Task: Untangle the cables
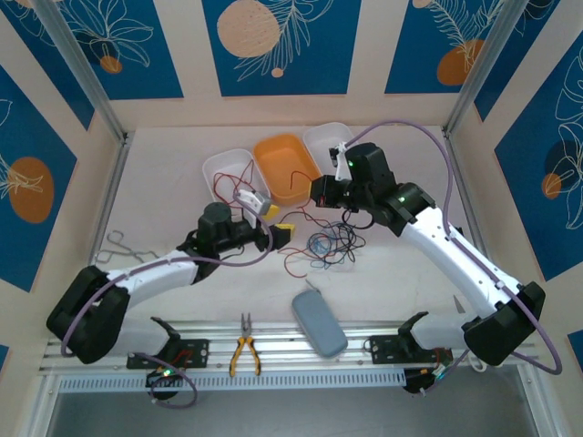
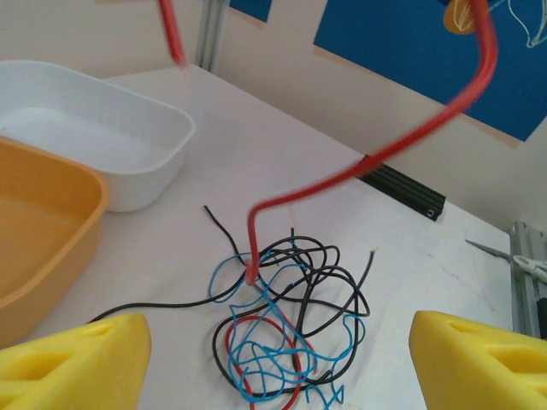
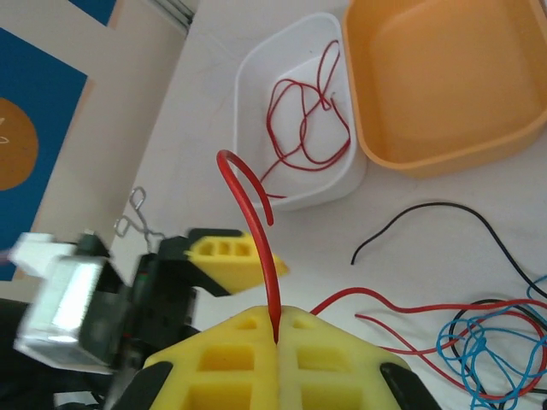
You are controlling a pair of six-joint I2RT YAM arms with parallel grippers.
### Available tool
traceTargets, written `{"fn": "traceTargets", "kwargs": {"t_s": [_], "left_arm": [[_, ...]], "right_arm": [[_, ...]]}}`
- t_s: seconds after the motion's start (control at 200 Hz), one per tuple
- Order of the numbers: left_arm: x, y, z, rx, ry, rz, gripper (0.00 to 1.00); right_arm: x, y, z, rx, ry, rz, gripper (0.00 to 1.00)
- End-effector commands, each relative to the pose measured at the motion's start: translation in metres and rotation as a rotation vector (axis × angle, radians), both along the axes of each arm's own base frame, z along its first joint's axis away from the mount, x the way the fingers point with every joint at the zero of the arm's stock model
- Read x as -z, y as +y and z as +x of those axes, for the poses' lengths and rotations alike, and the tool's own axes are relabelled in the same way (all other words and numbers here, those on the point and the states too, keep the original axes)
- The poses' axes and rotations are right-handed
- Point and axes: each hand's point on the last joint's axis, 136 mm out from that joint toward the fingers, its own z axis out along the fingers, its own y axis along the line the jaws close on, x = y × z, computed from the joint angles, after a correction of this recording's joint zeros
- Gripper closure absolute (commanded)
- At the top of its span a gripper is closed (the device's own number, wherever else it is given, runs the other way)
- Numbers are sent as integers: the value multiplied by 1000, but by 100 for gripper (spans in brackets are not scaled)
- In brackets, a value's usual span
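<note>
Red wire (image 3: 301,111) lies coiled in the white tray (image 3: 256,68), leftmost of the trays; one strand apparently sorted. Left gripper (image 2: 279,346): released, yellow fingers spread wide over the cables (image 2: 291,299), a knot of blue, black and red on the table in front of the orange tray (image 1: 287,168). Right gripper (image 3: 275,337): clenched on a red strand (image 3: 267,256). Step in hand, I judge: drawing that strand free. Next move calls for the left claw to pin the knot while the right lifts slowly, since blue loops cross it. Left wrist view shows where a red strand enters the knot; right wrist view shows the grip itself.
</note>
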Motion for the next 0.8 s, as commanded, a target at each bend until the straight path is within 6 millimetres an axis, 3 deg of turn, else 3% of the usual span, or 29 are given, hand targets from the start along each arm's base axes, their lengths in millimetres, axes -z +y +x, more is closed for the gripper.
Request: {"fn": "traceTargets", "kwargs": {"t_s": [0.0, 0.24, 0.42, 0.795], "left_arm": [[-20, -16, -7, 60, -177, -72, 22], [-24, -38, 4, 75, -196, -194, 23], [-26, -42, 16, 37, -214, -243, 26], [-47, -59, 27, 52, -282, -302, 28]], "right_arm": [[-51, 3, -9, -30, -98, 90, 100], [-99, -5, -15, -16, -216, 157, 100], [-129, -12, -21, -9, -291, 199, 100], [-165, -21, -29, 4, -380, 258, 100]]}}
